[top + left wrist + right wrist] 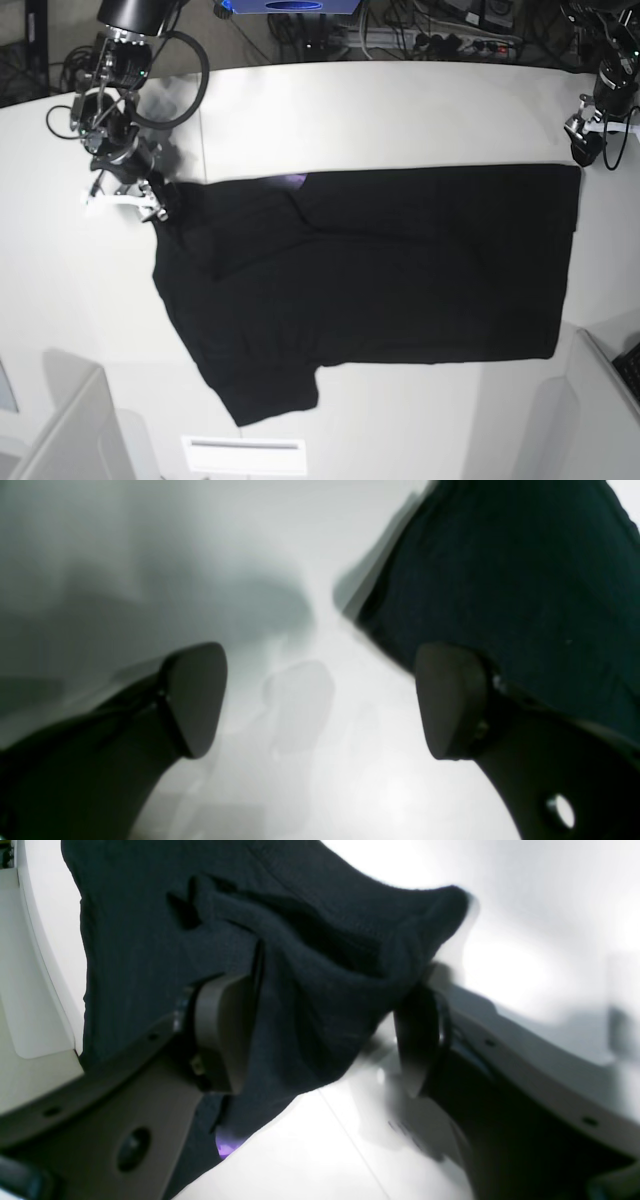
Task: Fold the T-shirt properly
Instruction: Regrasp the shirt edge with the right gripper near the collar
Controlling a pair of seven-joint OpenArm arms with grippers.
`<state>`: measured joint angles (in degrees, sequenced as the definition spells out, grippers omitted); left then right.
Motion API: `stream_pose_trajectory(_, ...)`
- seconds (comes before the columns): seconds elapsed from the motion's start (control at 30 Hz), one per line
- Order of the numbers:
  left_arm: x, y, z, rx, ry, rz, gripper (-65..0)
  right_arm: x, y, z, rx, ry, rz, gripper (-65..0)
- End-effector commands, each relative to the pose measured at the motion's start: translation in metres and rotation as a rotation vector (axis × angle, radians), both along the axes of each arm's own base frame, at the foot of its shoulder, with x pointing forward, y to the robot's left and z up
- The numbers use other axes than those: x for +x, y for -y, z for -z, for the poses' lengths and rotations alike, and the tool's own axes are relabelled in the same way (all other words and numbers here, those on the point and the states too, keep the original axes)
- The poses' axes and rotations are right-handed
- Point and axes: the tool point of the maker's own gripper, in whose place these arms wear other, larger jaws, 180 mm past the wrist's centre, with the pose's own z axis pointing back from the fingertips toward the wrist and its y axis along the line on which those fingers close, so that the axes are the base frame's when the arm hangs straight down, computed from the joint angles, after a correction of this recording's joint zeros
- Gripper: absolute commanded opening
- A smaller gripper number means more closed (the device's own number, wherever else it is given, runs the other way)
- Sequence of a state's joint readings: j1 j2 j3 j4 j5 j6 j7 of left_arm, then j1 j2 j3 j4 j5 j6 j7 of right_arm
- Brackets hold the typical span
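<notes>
The large black short-sleeved cloth T-shirt (pixel 370 270) is lying spread on the white surface (pixel 400 110), plain side up, with a sliver of purple print peeking at its far edge. Its long axis is running across the surface: hem toward the left arm's side, neck and sleeves toward the right arm's side, one sleeve pointing at the near edge.

The right claw (pixel 330 1035) is sitting at the far sleeve corner, jaws standing apart with bunched black cloth below them. Both pads are still clear above the cloth, so nothing is pinched. The left claw (pixel 320 700) is hanging wide and empty just beside the hem corner, over bare surface.

Risks, as I judge them: the bunched sleeve could get folded in as a lump. Once the right claw goes down and closes, it may catch several layers, or only one. The left claw may close on nothing, being off the cloth. Uneven lifting would skew the fold.
</notes>
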<state>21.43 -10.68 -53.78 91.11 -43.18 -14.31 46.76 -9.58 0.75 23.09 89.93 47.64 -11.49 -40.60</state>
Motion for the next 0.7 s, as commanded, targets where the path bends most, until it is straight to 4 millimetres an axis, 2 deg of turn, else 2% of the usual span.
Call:
stream_pose_trajectory(0.0, 0.008, -0.006, -0.013, 0.034, 0.032, 0.012, -7.9, -0.003, 0.000, 0.002, -0.001, -0.020, -0.006, -24.2)
stream_pose_trajectory(0.1, 0.007, -0.006, -0.007, 0.014, 0.028, 0.003, -7.9, -0.003, 0.001, 0.003, -0.001, -0.021, -0.003, -29.1)
stream_pose_trajectory(0.23, 0.015, -0.008, 0.006, -0.032, 0.036, -0.026, -7.9, -0.003, 0.000, 0.002, -0.001, -0.020, -0.007, -35.6)
stream_pose_trajectory(0.37, 0.030, -0.007, 0.006, -0.051, 0.064, -0.030, -7.9, -0.004, -0.001, 0.003, -0.001, -0.022, -0.008, -36.0)
stream_pose_trajectory(0.57, 0.058, 0.015, 0.008, -0.076, 0.081, 0.039, -7.9, -0.005, -0.001, 0.004, -0.001, -0.024, -0.009, -36.3)
stream_pose_trajectory(0.67, 0.061, 0.016, 0.015, -0.099, 0.077, 0.029, -7.9, -0.005, -0.001, 0.004, -0.001, -0.024, -0.009, -36.3)
